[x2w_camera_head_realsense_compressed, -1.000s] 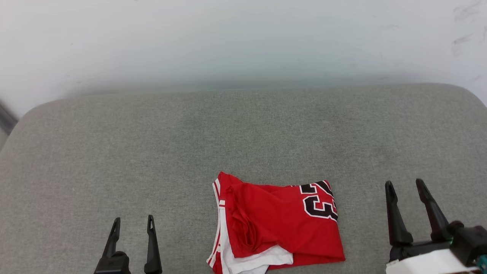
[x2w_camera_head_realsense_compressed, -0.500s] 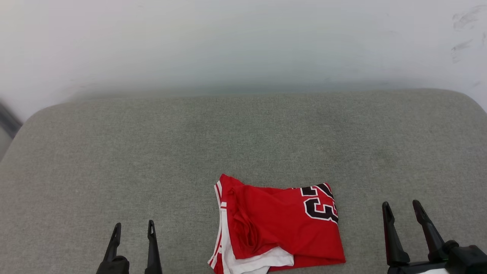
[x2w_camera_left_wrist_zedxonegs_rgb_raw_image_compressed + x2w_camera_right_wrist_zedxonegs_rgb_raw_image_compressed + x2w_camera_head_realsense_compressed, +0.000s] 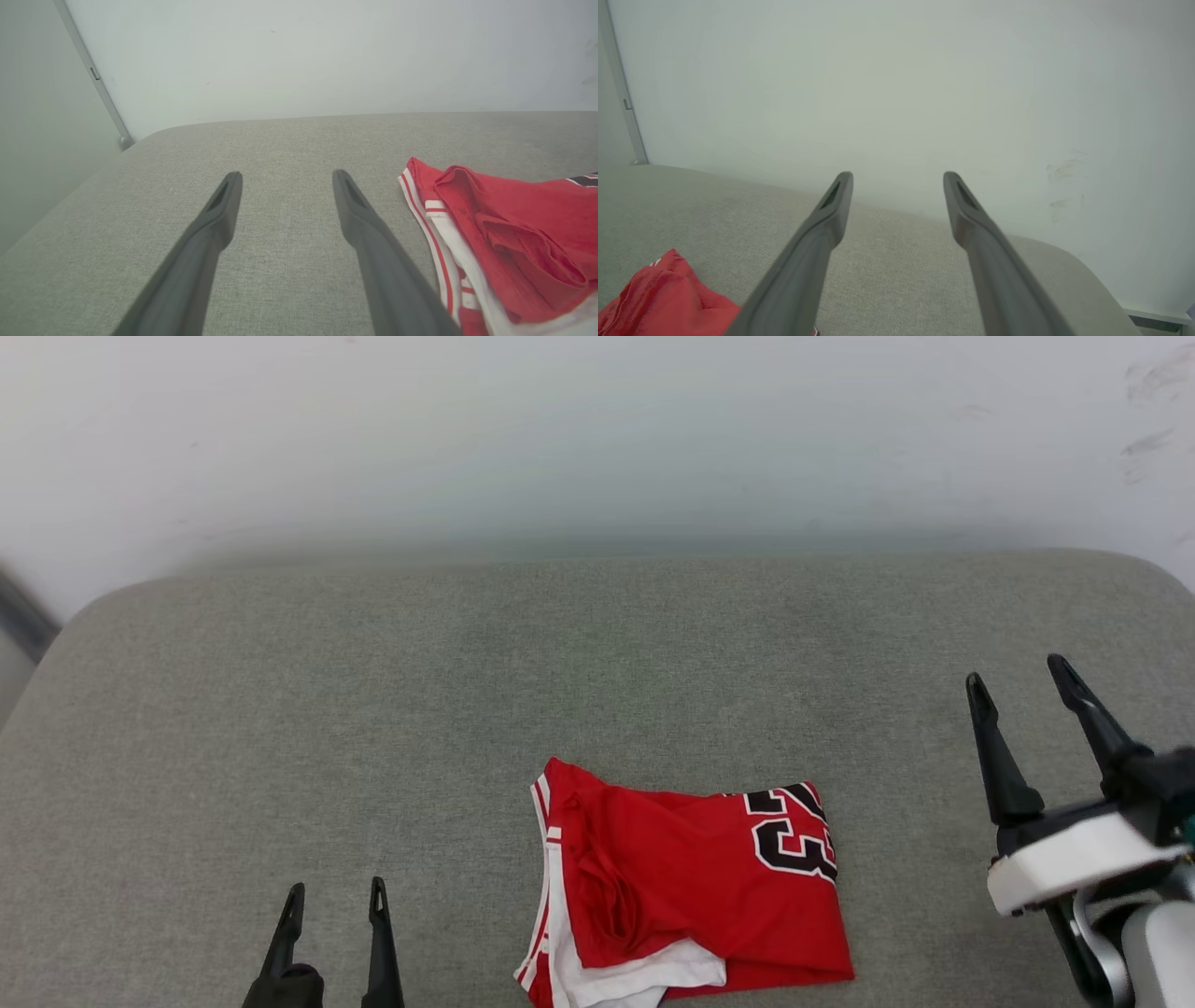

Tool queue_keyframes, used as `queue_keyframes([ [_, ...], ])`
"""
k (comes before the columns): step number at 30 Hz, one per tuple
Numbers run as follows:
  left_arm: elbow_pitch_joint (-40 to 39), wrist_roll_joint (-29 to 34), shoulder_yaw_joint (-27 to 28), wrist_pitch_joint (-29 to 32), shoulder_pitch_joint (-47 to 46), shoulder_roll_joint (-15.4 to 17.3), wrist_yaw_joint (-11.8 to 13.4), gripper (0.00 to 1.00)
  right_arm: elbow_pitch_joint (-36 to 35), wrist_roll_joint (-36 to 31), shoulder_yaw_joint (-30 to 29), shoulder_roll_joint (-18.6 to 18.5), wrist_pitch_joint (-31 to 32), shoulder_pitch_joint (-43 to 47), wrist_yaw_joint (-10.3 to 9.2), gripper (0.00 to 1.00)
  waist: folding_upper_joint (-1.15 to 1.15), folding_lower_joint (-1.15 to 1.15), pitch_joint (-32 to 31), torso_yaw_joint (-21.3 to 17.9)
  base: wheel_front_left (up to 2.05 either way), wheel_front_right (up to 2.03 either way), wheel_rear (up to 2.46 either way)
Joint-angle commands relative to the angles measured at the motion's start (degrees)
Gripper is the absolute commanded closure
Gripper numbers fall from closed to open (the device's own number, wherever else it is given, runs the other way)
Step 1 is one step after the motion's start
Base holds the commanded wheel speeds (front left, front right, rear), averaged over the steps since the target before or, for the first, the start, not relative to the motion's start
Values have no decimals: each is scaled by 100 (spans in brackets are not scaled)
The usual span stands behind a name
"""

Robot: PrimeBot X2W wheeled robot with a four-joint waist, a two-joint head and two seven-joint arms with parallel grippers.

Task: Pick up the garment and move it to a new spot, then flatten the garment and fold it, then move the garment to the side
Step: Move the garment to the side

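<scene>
Right gripper (image 3: 1018, 672) stood high at the right edge, left gripper (image 3: 337, 887) low at bottom left, both spread and empty. The left wrist view caught the garment's (image 3: 523, 219) striped trim; the head view, its "23".

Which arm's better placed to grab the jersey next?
Probably right. The left gripper is open, low over the cushion, with the striped edge of the garment beside its finger. The right gripper, also open, is the one on the move.

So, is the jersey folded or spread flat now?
Folded, loosely: the jersey lies as a compact bundle of stacked layers, a white layer poking out underneath, the 23 cut off at the edge.
</scene>
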Motion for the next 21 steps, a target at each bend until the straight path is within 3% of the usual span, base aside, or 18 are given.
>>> queue_keyframes([
  [1,11,-6,-10,-13,-46,-11,-1,0,86,129,233,-247,410,-279,-3,0,0,0,35,31,0,0,0],
  [5,13,-37,-36,-13,-129,-11,15,0,221,954,1021,-954,1998,-831,-4,0,0,0,121,71,0,0,0],
  [6,13,-44,-62,-13,-161,-12,21,0,215,1553,1289,-1298,2797,-1075,-5,0,0,0,175,94,0,0,0],
  [12,33,-83,-137,-13,-315,-11,29,0,402,3624,1685,-1935,4992,-1327,-3,0,0,0,353,191,0,0,0],
  [13,41,-98,-186,-13,-418,-11,14,0,574,4333,1660,-1996,5656,-1316,-3,0,0,0,456,269,0,0,0],
  [21,57,-124,-366,-13,-779,-11,-31,0,1151,5246,1559,-1562,6319,-1252,-3,0,0,0,883,604,0,0,0],
])
